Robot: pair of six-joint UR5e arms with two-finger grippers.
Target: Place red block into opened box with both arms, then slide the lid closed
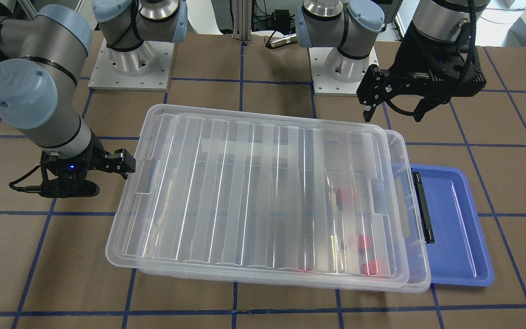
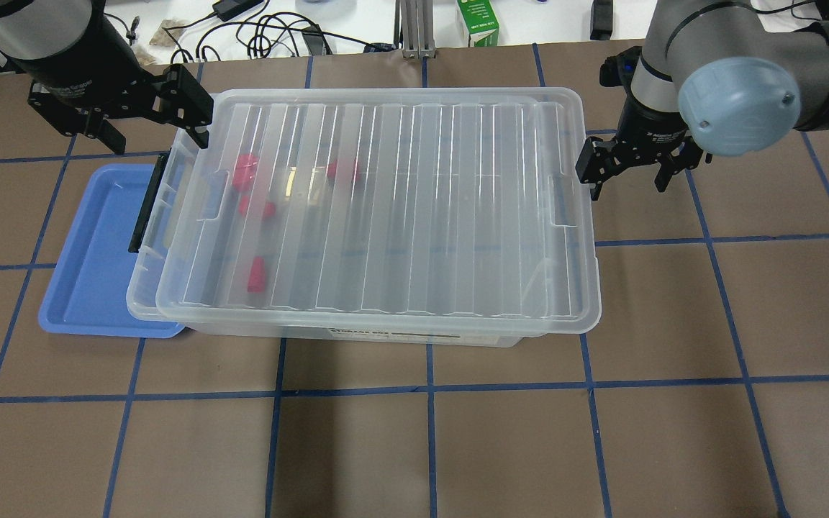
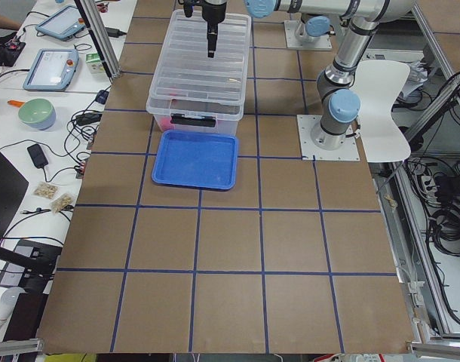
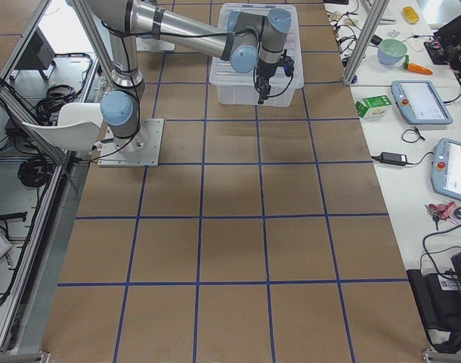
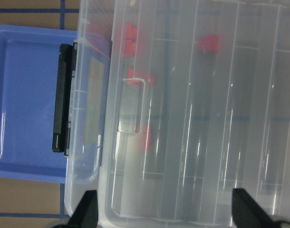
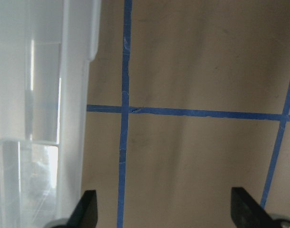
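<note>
— Since several red blocks [image 2: 257, 274] show through the plastic, would you call the placing done?

— I'd judge so. They lie inside the box [image 2: 386, 335], under the lid [image 2: 400, 208]. From the left end effector [image 2: 150, 129] they are lower down and off toward the right one. Neither end effector carries anything.

— And the closing?

— Nearly there, not finished. The lid covers most of the box, but a strip of rim by the black latch bar [image 2: 145, 208] lies uncovered beneath the left end effector. The lid's opposite short edge overhangs on the side of the right end effector [image 2: 627, 180]. What remains, I think, is a short slide toward the left end effector until the edges line up.

— How are the two set?

— Both have their fingers spread apart, gripping nothing. The left hangs above the far corner of the box at the latch end. The right sits low, with its inner finger just beside the lid's short edge; I cannot tell whether it touches.

— What does the lid look like?

— Clear and flat, with parallel ribs, a rectangular indent at each short end, and streaks of glare. The blocks read as blurred pinkish red through it. A blue tray [image 2: 91, 273] rests on the worktop [image 2: 458, 432] on the outer side of the left end effector, partly under the box's latch end.
</note>
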